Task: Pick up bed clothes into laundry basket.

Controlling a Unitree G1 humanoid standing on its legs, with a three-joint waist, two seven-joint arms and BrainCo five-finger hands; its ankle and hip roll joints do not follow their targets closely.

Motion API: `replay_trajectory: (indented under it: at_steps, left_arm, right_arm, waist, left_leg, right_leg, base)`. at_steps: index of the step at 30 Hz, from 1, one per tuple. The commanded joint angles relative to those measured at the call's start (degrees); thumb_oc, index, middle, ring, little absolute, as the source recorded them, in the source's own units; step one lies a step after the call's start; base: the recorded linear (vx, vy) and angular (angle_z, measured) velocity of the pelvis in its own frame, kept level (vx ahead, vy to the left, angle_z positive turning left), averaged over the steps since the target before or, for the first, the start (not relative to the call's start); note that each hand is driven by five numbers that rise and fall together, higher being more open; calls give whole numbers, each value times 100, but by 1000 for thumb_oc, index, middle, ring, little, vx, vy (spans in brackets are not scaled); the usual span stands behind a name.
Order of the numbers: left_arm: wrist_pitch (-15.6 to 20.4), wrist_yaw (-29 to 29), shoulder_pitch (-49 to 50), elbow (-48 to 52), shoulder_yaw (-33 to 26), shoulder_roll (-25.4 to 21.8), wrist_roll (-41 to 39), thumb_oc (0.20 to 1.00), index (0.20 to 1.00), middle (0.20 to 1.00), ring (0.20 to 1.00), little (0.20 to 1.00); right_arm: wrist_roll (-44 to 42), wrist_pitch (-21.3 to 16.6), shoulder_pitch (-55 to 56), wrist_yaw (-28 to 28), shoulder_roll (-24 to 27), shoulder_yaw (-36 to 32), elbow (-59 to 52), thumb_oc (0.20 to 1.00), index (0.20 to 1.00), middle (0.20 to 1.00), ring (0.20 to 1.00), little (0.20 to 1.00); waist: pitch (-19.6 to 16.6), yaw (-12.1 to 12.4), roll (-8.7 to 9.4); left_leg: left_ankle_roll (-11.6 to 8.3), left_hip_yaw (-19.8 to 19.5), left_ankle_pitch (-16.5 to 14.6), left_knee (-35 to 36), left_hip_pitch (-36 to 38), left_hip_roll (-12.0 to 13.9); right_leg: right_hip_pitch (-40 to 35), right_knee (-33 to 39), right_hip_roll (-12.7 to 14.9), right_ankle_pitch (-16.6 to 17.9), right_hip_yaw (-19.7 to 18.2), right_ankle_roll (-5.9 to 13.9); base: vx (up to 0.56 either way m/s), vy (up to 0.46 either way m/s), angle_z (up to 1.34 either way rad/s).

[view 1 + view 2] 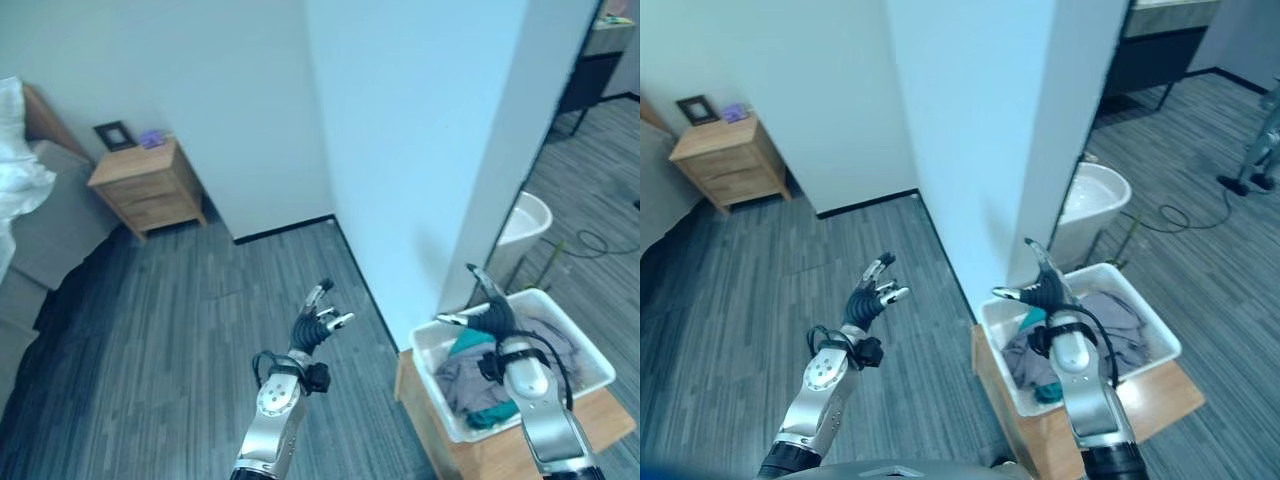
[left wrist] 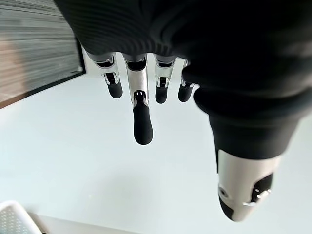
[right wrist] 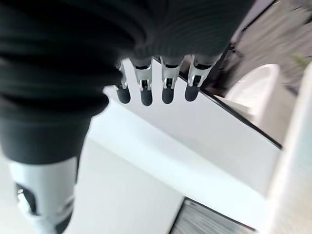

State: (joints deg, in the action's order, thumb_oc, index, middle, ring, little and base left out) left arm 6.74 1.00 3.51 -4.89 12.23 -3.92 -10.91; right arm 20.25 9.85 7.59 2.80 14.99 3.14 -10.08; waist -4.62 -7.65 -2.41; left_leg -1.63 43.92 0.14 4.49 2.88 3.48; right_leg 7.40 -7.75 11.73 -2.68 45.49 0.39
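Beside the white wall corner [image 1: 400,150], left eye view: laundry basket [image 1: 575,335] sits on a low wooden stand [image 1: 600,420] at the corner's right foot, already holding grey and teal clothes [image 1: 465,385]. Right hand [image 1: 490,312] hangs just over the basket's near-left rim, fingers spread apart and relaxed, clamped on nothing. Left hand [image 1: 318,322] is raised over bare grey plank floor [image 1: 180,330], left of the corner, fingers apart, empty. Far left of the corner, past a wooden nightstand [image 1: 148,185], the bed [image 1: 55,225] shows with white bed clothes [image 1: 18,175] bunched on its edge.

Right eye view: same layout. Basket, stand and right hand sit right of the corner; left hand [image 1: 875,290] sits left of it. A white tub-shaped fixture [image 1: 1095,200] stands behind the corner. The bed is barely in view at the left margin.

Left wrist view: fingers [image 2: 141,122] straight and separated, thumb [image 2: 243,190] apart, nothing held; plain wall beyond.

Right wrist view: fingers [image 3: 165,85] straight, thumb [image 3: 41,195] apart, nothing held.

Judgement: the coming move turns on 1 relation. The bed clothes lie well away to the left and ahead of both hands, the basket on the opposite side. The left hand is the nearer of the 2. The heap's long axis appears to run along the bed's edge, away from the robot, though too little shows to be sure.
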Motion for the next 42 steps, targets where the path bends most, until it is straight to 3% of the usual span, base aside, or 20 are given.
replay_trajectory:
  at_steps: [1,8,12,13,14,16,23,24,25,27,28,30,32,33,34,35,36,37,38,42]
  left_arm:
    - [67,-185,-198,366,78,23,199,1000,1000,1000,1000,1000]
    - [-209,-169,-303,150,451,163,362,1000,1000,1000,1000,1000]
    - [-275,-214,-364,-38,562,231,409,1000,1000,1000,1000,1000]
    - [-732,113,-46,-1365,-1052,190,202,1000,1000,1000,1000,1000]
    - [-675,54,37,-1281,-1119,125,280,1000,1000,1000,1000,1000]
    - [-609,-136,93,-1106,-1273,113,248,1000,1000,1000,1000,1000]
    - [-759,-348,18,-585,-1315,-11,220,1000,1000,1000,1000,1000]
    - [-633,-346,140,-686,-1264,-102,192,1000,1000,1000,1000,1000]
    - [-608,-333,241,-609,-1264,-105,168,1000,1000,1000,1000,1000]
    - [-611,-333,259,-599,-1263,-107,165,1000,1000,1000,1000,1000]
    - [-703,-347,341,-320,-1360,-83,187,1000,1000,1000,1000,1000]
    - [-662,-351,388,-298,-1386,-71,209,1000,1000,1000,1000,1000]
    - [-506,-516,500,-253,-1508,-101,278,1000,1000,1000,1000,1000]
    - [-347,-625,618,-239,-1653,-80,250,1000,1000,1000,1000,1000]
    - [-247,-678,578,-244,-1728,-85,223,1000,1000,1000,1000,1000]
    - [-222,-732,525,-231,-1778,-78,178,1000,1000,1000,1000,1000]
    - [-197,-837,541,-225,-1929,-51,153,1000,1000,1000,1000,1000]
    - [-198,-837,537,-225,-1936,-49,154,1000,1000,1000,1000,1000]
    - [-210,-861,626,-232,-2053,-4,66,1000,1000,1000,1000,1000]
    - [-87,-843,736,-149,-2182,-77,37,1000,1000,1000,1000,1000]
  right_arm:
    - [7,-142,-107,243,-187,-119,-85,1000,1000,1000,1000,1000]
    - [-210,-105,99,270,-388,-155,205,1000,1000,1000,1000,1000]
    - [-750,-295,51,160,-679,-40,337,1000,1000,1000,1000,1000]
    - [-2827,-1033,707,-653,-1371,-1242,1968,1000,1000,1000,1000,1000]
    - [-2766,-948,708,-572,-1375,-1192,2087,1000,1000,1000,1000,1000]
    - [-2608,-937,607,-507,-1296,-964,2074,1000,1000,1000,1000,1000]
    - [-2273,-970,216,-447,-1154,-450,1954,1000,1000,1000,1000,1000]
    - [-2232,-981,244,-410,-1186,-236,1890,1000,1000,1000,1000,1000]
    - [-2214,-998,273,-392,-1206,-139,1878,1000,1000,1000,1000,1000]
    - [-2214,-996,290,-387,-1204,-128,1870,1000,1000,1000,1000,1000]
    - [-1989,-1046,55,-170,-1251,90,1949,1000,1000,1000,1000,1000]
    - [-2028,-1047,8,-151,-1268,138,1954,1000,1000,1000,1000,1000]
    - [-1996,-975,-221,-84,-1297,291,2135,1000,1000,1000,1000,1000]
    - [-1905,-938,-480,-53,-1301,499,2286,1000,1000,1000,1000,1000]
    - [-1851,-935,-616,-32,-1321,553,2404,1000,1000,1000,1000,1000]
    - [-1814,-916,-724,22,-1268,613,2466,1000,1000,1000,1000,1000]
    - [-1672,-838,-967,76,-1202,726,2513,1000,1000,1000,1000,1000]
    - [-1671,-838,-973,78,-1203,730,2516,1000,1000,1000,1000,1000]
    - [-1685,-727,-1061,100,-1287,749,2564,1000,1000,1000,1000,1000]
    - [-1673,-692,-1053,33,-1316,842,2512,1000,1000,1000,1000,1000]
  waist:
    - [-323,-114,288]
    - [-339,-218,442]
    - [-245,-290,460]
    - [-7,-229,331]
    - [-135,-156,471]
    - [-198,-73,547]
    - [-218,50,552]
    - [-189,22,529]
    - [-135,60,502]
    - [-165,51,496]
    - [-133,224,511]
    - [-159,251,487]
    - [-227,339,435]
    - [-255,483,377]
    - [-172,505,371]
    - [-42,507,396]
    - [16,388,361]
    - [13,399,360]
    - [-44,364,321]
    - [-63,445,294]
  left_leg:
    - [-224,-25,-681,51,1006,61]
    - [-131,-240,-528,51,698,70]
    - [-77,-272,-454,51,578,83]
    - [-561,-766,-515,51,733,522]
    - [-536,-829,-432,51,617,402]
    - [-469,-837,-381,51,530,383]
    - [-306,-1418,-153,51,105,497]
    - [-334,-1838,-85,51,-100,512]
    - [-332,-2036,-39,51,-191,461]
    - [-334,-2041,-41,51,-212,466]
    - [-291,-2204,-40,51,-237,296]
    - [-294,-2314,-59,51,-219,234]
    - [-239,-2345,-126,51,-158,128]
    - [-106,-2365,-132,51,-122,-32]
    - [-123,-2276,-64,-89,-149,-108]
    - [-241,-1937,-88,-624,-459,16]
    - [-478,-496,-52,-958,-606,693]
    - [-478,-478,-35,-945,-610,697]
    - [-465,211,18,-886,-459,913]
    - [-439,426,261,-620,-535,1103]
  right_leg:
    - [-162,1275,-131,1015,-406,314]
    - [46,1275,-144,1214,-567,327]
    - [183,1149,-70,1362,-744,373]
    - [-203,-872,-296,-522,-2868,570]
    - [-735,-54,-533,-436,-3024,337]
    - [-881,575,-515,-194,-2925,399]
    - [-561,321,-594,-79,-3192,499]
    - [-299,344,-1007,-99,-4078,344]
    - [-185,405,-1159,-61,-4402,251]
    - [-164,402,-1164,-62,-4398,248]
    - [-433,958,-1013,174,-4213,103]
    - [-546,1196,-995,280,-4166,43]
    - [-545,1275,-880,341,-4039,157]
    - [-537,1275,-818,338,-3943,214]
    - [-601,1275,-704,329,-3650,240]
    - [-664,1275,-532,326,-3292,271]
    - [-683,1275,-216,301,-2502,406]
    - [-663,1275,-223,314,-2520,397]
    - [-908,1275,-272,142,-2217,456]
    - [-1224,1275,-208,-45,-1936,530]
  base:
    - [-81,77,5]
    - [-118,107,6]
    - [-94,85,0]
    - [-153,155,1]
    - [-116,130,19]
    - [-174,119,35]
    - [-159,54,20]
    - [-156,91,108]
    - [-114,93,131]
    - [-43,38,143]
    - [-53,31,97]
    - [13,11,32]
    - [100,7,43]
    - [105,40,27]
    - [0,45,21]
    - [-185,107,35]
    - [-203,89,142]
    - [-21,128,246]
    - [112,41,216]
    - [177,138,64]
